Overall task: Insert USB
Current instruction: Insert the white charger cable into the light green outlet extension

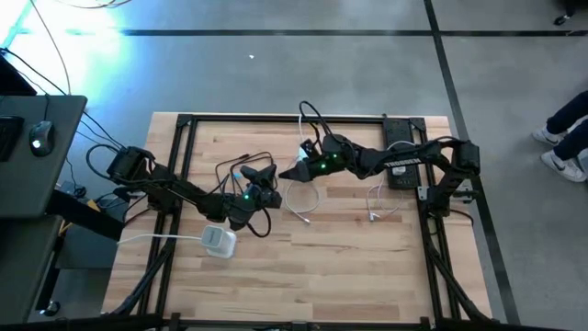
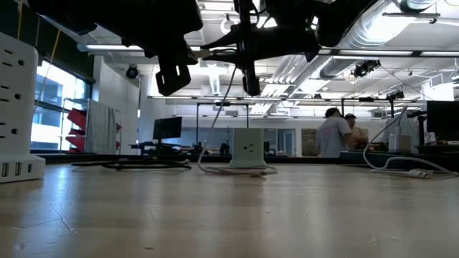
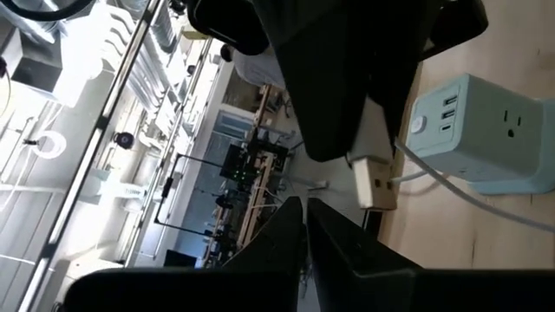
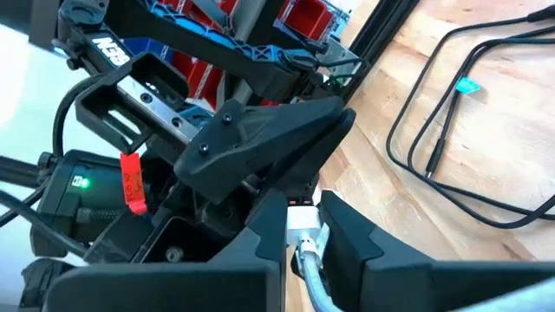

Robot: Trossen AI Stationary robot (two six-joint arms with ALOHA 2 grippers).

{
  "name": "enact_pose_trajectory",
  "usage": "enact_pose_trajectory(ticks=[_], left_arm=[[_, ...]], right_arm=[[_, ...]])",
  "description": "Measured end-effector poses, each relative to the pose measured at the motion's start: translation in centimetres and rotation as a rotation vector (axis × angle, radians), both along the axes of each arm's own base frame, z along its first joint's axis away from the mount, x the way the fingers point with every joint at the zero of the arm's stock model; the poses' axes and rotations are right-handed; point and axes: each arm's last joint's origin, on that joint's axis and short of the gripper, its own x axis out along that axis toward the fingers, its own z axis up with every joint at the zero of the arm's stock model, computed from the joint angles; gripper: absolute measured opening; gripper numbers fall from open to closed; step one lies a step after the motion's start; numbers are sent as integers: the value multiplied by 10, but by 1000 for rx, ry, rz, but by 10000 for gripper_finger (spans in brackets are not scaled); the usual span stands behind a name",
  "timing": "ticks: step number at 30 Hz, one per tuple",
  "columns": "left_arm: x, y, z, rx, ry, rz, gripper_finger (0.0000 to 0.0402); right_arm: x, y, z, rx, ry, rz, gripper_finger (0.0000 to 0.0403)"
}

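I have the plug (image 3: 373, 182) in the right gripper (image 4: 301, 227), clenched on its white body. Its metal tip sticks out past the fingers, and its cable (image 1: 299, 198) trails back to the table. The plug hangs in the air, clear of the cube (image 3: 486, 130) and not yet lined up with it. The cube sits on the wood nearer the back edge. The left gripper (image 3: 303, 208) is clamped shut on nothing I can see, and it hovers to the left of the plug, nose to nose with the right gripper.

I judge the plug to be light and rigid, with smooth plastic sides that could twist in a two-finger pinch if the tip meets a port's rim off-square. The flat faces of the body, just behind the metal shell, are the place to hold it. That leaves the tip free and gives the pads a broad seat. The cable looks springy enough to tug the plug sideways, so I would leave it slack.

The cube looks light too, and nothing pins it down, so it may slide or tip under an insertion push. Its USB ports (image 3: 448, 113) sit in a column on one side face. I would brace it from the face opposite those ports with the left gripper before pressing in.
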Motion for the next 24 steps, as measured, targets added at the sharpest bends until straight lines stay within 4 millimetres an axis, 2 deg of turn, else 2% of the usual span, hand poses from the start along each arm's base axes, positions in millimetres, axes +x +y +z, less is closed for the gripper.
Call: enact_pose_trajectory(ticks=[9, 13, 18, 21, 24], left_arm=[[-6, -7, 6, 22, 28, -9, 1], [-17, -13, 24, -34, -93, -68, 1], [-30, -13, 41, -191, -278, -240, 1], [-35, -4, 40, -330, -316, -308, 1], [-40, 5, 33, -475, -333, -304, 1]], right_arm=[[-5, 1, 5, -157, -3, 64, 23], [-17, 2, 16, -314, 33, 62, 23], [-34, 4, 33, -561, 29, 125, 23], [-44, 5, 40, -726, 49, 195, 23], [-50, 2, 56, -844, 194, 243, 23]])
